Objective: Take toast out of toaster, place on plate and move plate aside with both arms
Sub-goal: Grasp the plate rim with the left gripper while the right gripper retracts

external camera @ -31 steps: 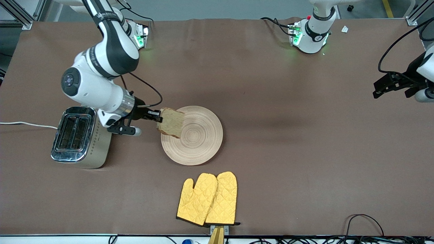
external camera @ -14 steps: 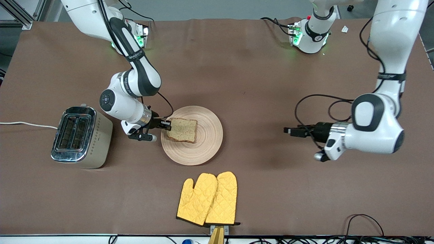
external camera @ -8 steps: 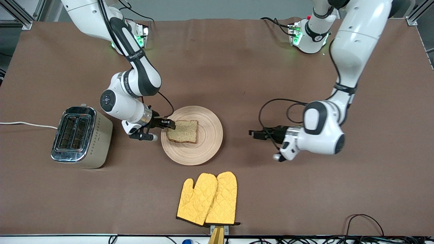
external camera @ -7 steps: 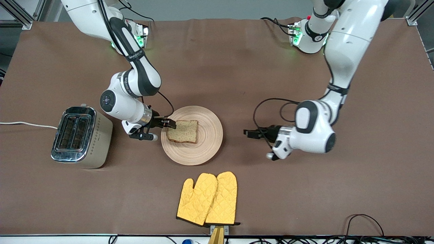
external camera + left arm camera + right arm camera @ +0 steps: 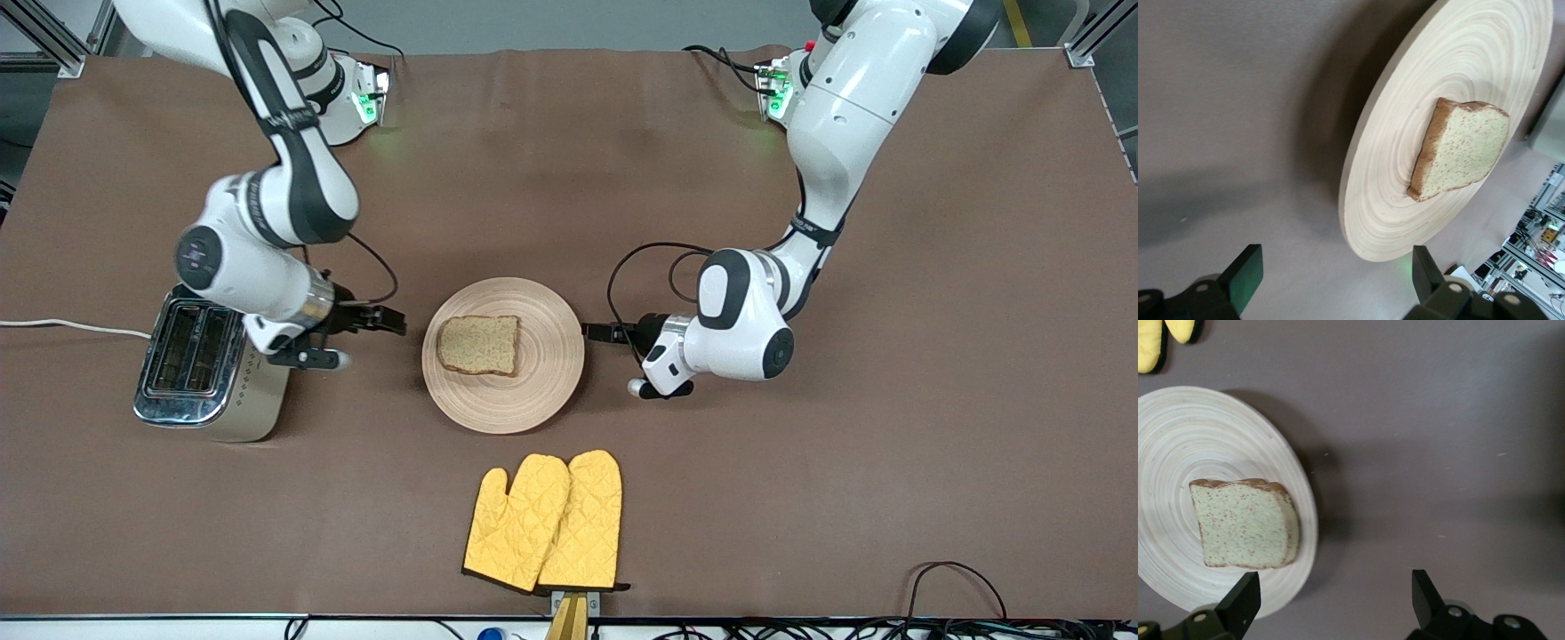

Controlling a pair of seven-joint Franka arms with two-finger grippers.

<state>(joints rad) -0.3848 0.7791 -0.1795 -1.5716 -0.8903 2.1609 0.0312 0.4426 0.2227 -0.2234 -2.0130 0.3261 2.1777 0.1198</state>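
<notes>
The toast (image 5: 480, 345) lies flat on the round wooden plate (image 5: 544, 378) in the middle of the table, on the half toward the right arm's end. My right gripper (image 5: 394, 320) hangs open and empty between the toaster and the plate, clear of both. My left gripper (image 5: 593, 331) is open and low, just off the plate's rim toward the left arm's end. In the left wrist view the plate (image 5: 1395, 200) and toast (image 5: 1465, 150) lie ahead of the open left gripper (image 5: 1335, 280). The right wrist view shows toast (image 5: 1245, 523), plate (image 5: 1178, 433) and the open right gripper (image 5: 1333, 597).
A chrome toaster (image 5: 209, 356) with its white cord (image 5: 71, 326) stands toward the right arm's end, under the right forearm. A pair of yellow oven mitts (image 5: 547, 520) lies nearer the front camera than the plate. Black cables (image 5: 951, 578) loop at the table's front edge.
The right gripper opened, left the toast flat on the plate and drew back toward the toaster. The left arm swept in across the table to the plate's rim.
</notes>
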